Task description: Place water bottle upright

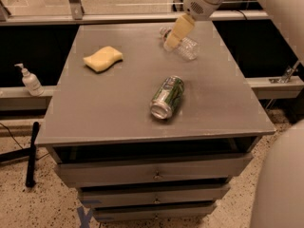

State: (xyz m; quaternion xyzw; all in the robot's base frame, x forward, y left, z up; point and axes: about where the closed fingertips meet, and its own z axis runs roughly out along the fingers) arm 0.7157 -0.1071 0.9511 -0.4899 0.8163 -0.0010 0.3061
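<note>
The water bottle [188,48], clear ribbed plastic, lies on its side at the far right of the grey table top [114,108]. Its cap end points toward the far left and is partly hidden. My gripper [176,35], cream-coloured, hangs down from the white arm at the top right. It sits over the bottle's cap end and covers part of it. Whether it touches the bottle does not show.
A green and silver drink can [167,97] lies on its side near the table's middle. A yellow sponge [102,59] lies at the far left. A white pump-dispenser bottle [30,81] stands on a ledge left of the table. Drawers [154,175] are below the top.
</note>
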